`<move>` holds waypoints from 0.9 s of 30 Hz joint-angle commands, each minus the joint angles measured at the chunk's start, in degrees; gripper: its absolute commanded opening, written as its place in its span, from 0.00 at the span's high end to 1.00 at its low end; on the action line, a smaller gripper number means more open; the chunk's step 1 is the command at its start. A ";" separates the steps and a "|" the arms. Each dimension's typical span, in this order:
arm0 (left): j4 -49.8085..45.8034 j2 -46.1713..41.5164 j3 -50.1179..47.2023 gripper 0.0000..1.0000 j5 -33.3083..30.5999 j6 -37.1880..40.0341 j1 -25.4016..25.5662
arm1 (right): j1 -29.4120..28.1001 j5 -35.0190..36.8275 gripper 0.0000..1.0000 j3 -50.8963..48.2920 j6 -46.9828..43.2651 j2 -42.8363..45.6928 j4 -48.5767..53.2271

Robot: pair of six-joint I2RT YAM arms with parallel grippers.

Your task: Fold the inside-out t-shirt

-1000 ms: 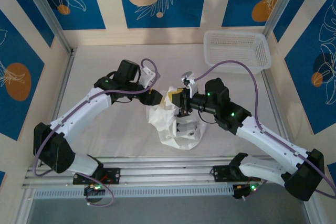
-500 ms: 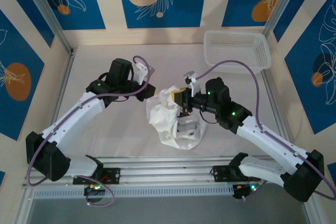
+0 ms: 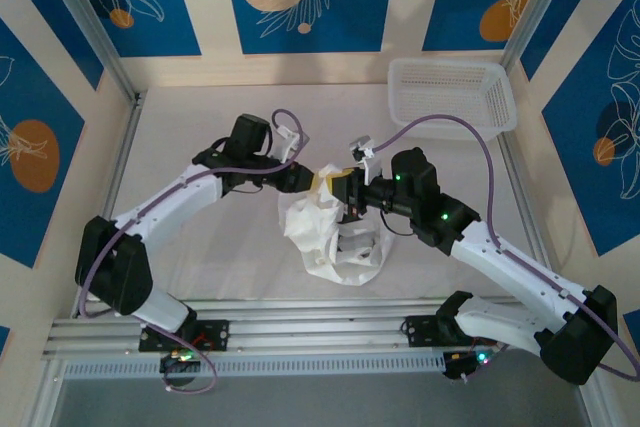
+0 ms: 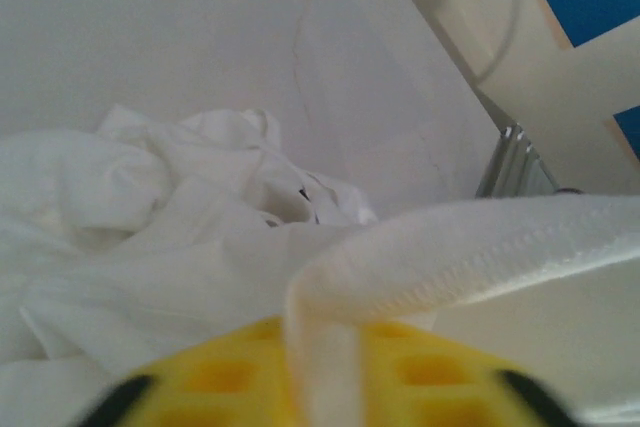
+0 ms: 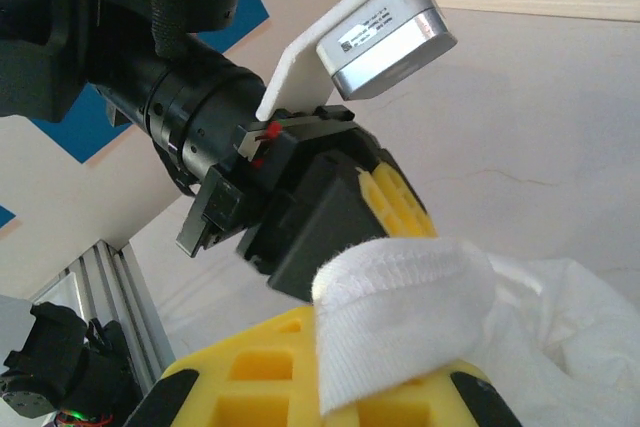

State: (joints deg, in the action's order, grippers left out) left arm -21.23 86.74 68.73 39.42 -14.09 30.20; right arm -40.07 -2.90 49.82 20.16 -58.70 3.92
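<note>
Your left gripper (image 3: 316, 180) and right gripper (image 3: 343, 190) each pinch the shirt's stitched edge (image 5: 400, 277), nearly touching above the crumpled shirt (image 3: 335, 242) in the middle of the table (image 3: 200, 127). Draw them apart slowly and level, so the edge stretches without slipping. Folds hide the sleeves, neck and tag.

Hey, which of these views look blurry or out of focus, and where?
Left wrist: yellow jaws along the bottom blurred, t-shirt hem soft, crumpled cloth behind sharper. Right wrist: nearest yellow jaws soft, left arm's camera crisp. Top external: sharp, evenly lit, faint shadows.
</note>
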 commanded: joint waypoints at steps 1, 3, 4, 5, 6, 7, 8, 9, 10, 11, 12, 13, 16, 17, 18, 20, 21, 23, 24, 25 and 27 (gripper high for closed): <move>3.10 -3.11 0.93 1.00 1.50 -2.50 -1.45 | 0.72 2.54 1.00 -0.78 0.16 1.34 1.21; 2.70 -6.66 1.18 1.00 -1.26 -3.17 -3.58 | 0.79 4.54 1.00 -2.33 -0.13 1.35 3.57; 2.26 -8.64 1.38 1.00 -3.19 -3.18 -4.39 | 0.86 5.11 1.00 -3.17 0.01 1.18 4.55; 1.49 -11.07 1.62 1.00 -6.20 -2.51 -5.14 | 0.92 5.71 1.00 -4.08 0.10 0.77 5.96; 0.38 -13.31 1.88 1.00 -10.07 -1.26 -5.39 | 0.90 6.54 1.00 -4.67 0.34 -0.13 7.87; -0.58 -14.82 2.14 1.00 -12.67 0.13 -5.41 | 0.88 7.49 1.00 -4.89 0.89 -0.85 9.75; -1.43 -16.04 2.25 1.00 -14.28 1.57 -5.41 | 0.88 8.74 1.00 -4.86 1.79 -2.33 12.18; -2.04 -16.94 2.07 1.00 -14.91 2.70 -5.41 | 0.97 9.83 1.00 -4.57 2.73 -3.93 14.27; -2.06 -17.44 1.65 1.00 -14.97 3.05 -5.41 | 1.11 10.74 1.00 -4.14 3.53 -5.26 15.73; -1.91 -17.97 0.70 1.00 -14.84 3.27 -5.41 | 1.42 12.07 1.00 -3.40 4.90 -6.68 17.29; -1.77 -18.31 -0.43 1.00 -14.59 3.32 -5.41 | 1.87 13.26 0.99 -2.72 6.23 -7.75 18.53; -1.76 -18.53 -1.35 1.00 -14.82 3.29 -5.45 | 2.30 14.12 0.94 -2.02 7.26 -8.37 19.29; -2.62 -18.85 -3.56 1.00 -15.45 3.27 -5.41 | 4.22 16.18 0.88 -0.73 10.61 -8.13 19.68; -2.52 -18.82 -4.16 1.00 -14.44 3.30 -5.41 | 4.88 15.08 0.87 -0.97 11.02 -7.41 18.20; -2.18 -18.79 -4.54 1.00 -12.95 3.30 -5.37 | 5.28 13.15 0.85 -1.36 10.93 -6.42 15.95; -1.67 -18.15 -4.59 1.00 -9.81 3.29 -5.24 | 5.58 8.69 0.84 -2.89 9.90 -4.48 10.71; -1.57 -17.72 -4.38 1.00 -8.51 3.28 -5.03 | 5.53 6.46 0.86 -3.59 9.52 -3.55 8.09; -1.43 -17.09 -3.75 1.00 -7.93 3.45 -4.54 | 5.53 3.41 0.96 -4.54 9.39 -2.28 4.38; -1.36 -16.89 -3.46 1.00 -8.70 3.39 -4.44 | 5.54 2.48 0.97 -4.73 10.05 -1.68 3.01; -1.43 -16.84 -3.26 1.00 -9.72 3.21 -4.44 | 5.53 1.05 0.96 -4.94 10.53 -1.20 1.75; -2.66 -16.77 -2.27 1.00 -13.73 2.74 -4.43 | 5.28 -4.07 0.89 -5.72 11.54 0.00 -2.85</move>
State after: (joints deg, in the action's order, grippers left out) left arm -24.08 69.73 63.99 28.51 -11.62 25.63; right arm -34.79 0.60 45.43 29.98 -60.47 8.64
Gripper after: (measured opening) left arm 0.050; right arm 0.086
